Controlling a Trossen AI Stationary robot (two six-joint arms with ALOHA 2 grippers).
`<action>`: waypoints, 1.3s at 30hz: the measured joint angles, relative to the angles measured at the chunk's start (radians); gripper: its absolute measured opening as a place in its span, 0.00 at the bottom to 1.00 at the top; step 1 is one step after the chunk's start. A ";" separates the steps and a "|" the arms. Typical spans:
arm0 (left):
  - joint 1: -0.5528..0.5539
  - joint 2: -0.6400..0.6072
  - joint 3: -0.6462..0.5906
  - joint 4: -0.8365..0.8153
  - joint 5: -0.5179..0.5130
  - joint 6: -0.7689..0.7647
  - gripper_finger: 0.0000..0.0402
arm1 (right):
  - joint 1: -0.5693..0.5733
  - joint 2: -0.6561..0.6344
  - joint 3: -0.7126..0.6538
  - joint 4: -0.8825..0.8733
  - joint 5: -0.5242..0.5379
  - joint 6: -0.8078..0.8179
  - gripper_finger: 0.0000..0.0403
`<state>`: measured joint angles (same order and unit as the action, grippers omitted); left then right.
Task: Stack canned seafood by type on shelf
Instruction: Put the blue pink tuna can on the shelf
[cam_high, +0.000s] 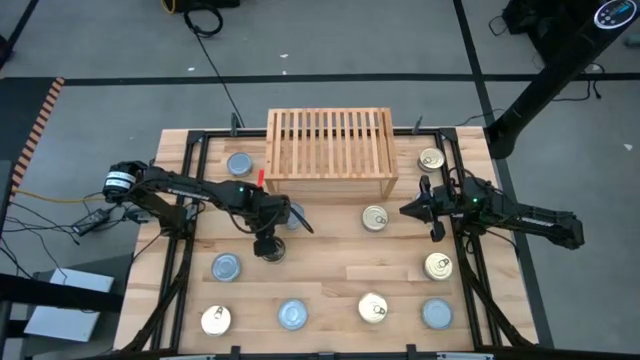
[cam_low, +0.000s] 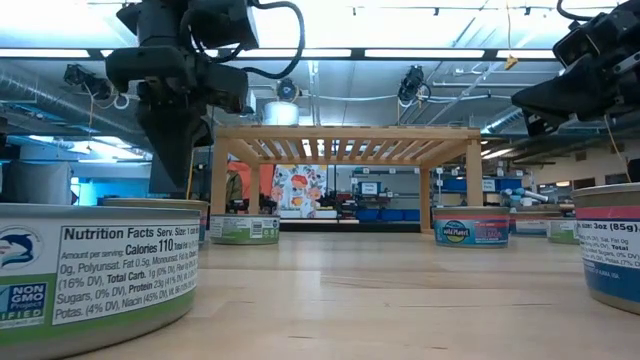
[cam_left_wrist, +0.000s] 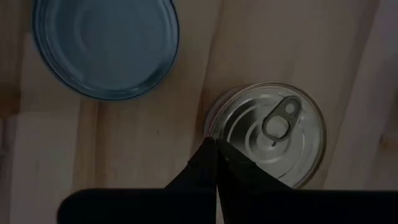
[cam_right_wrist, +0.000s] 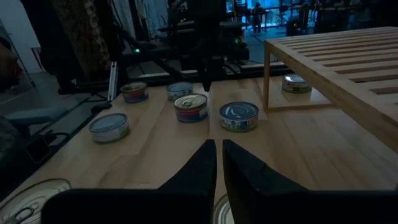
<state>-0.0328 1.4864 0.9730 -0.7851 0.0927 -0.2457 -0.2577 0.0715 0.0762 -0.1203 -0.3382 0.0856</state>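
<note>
Left gripper (cam_high: 268, 247): it hangs over the middle of the light plank worktop (cam_high: 330, 270), in front of the shelf.
Left fingers (cam_left_wrist: 205, 165): pressed tight together, with nothing between them.
Gold tin: a small round tin with a pale gold top and a pull ring (cam_left_wrist: 268, 132) lies right under the left fingers. The tips are over its edge. I cannot tell if they touch it.
Blue tin: a small round tin with a blue-grey top (cam_left_wrist: 106, 45) lies just beside the gold one.
Right gripper (cam_high: 437, 211): it waits above the right side of the worktop.
Right fingers (cam_right_wrist: 199, 165): nearly closed, only a thin gap, and they hold nothing.
Shelf: the light wooden rack with a slatted top (cam_high: 330, 150) stands at the far edge of the worktop, with no tins on top.
Other tins (cam_high: 225, 267): they lie spread over the worktop, around the shelf.
</note>
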 joint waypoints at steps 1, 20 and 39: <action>-0.001 0.000 0.000 -0.001 0.007 -0.001 0.01 | 0.000 0.000 0.000 -0.003 0.000 0.000 0.10; 0.020 0.007 -0.067 0.057 0.034 -0.020 0.28 | 0.000 0.000 0.000 -0.009 0.003 -0.002 0.10; 0.038 0.006 -0.095 0.079 0.084 0.027 0.01 | 0.000 0.000 0.000 -0.009 0.003 -0.009 0.10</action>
<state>0.0051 1.4925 0.8784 -0.7060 0.1764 -0.2187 -0.2577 0.0715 0.0761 -0.1291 -0.3351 0.0768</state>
